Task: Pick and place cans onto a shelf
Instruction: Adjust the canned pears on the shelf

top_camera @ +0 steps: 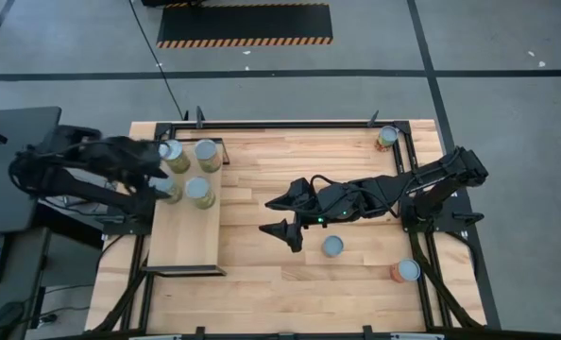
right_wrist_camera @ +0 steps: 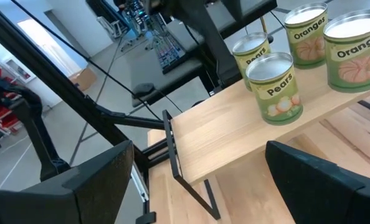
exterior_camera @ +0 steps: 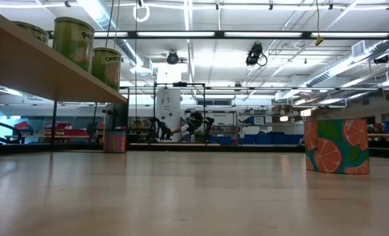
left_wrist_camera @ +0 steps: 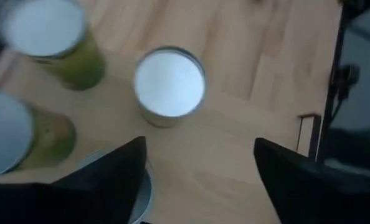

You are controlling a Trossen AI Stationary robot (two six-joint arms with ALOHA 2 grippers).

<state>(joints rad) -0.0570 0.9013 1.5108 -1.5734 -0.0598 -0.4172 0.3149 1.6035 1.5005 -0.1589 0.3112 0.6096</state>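
Shelf (top_camera: 188, 241): a pale board in a thin black frame at the left side of the desk (top_camera: 290, 283), raised above it; its near half was bare.
Cans on shelf: four stood upright in a cluster at the far end, two at the back (top_camera: 207, 151) and two in front (top_camera: 198, 191). The right wrist view read "Pears" on one label (right_wrist_camera: 276, 87) and "Oranges" on three more (right_wrist_camera: 354, 50).
Left gripper (top_camera: 158, 170): hung over the can cluster at the shelf's far left. In the left wrist view its fingers (left_wrist_camera: 119, 171) were spread with a clear gap, holding nothing; one silver can top (left_wrist_camera: 169, 83) sat ahead of the gap, and another can showed partly under one finger.
Right gripper (top_camera: 282, 215): reached over the middle of the desk, pointing at the shelf, fingers wide apart and empty.
Loose cans: a bluish-grey one (top_camera: 332, 246) stood just beside the right gripper; an orange-red one (top_camera: 406, 271) stood near the desk's front right corner; another (top_camera: 386, 138) stood at the far right corner.
Low view: a can with orange-slice print (exterior_camera: 336, 145) stood on the desk at right; the shelf cans showed at upper left.
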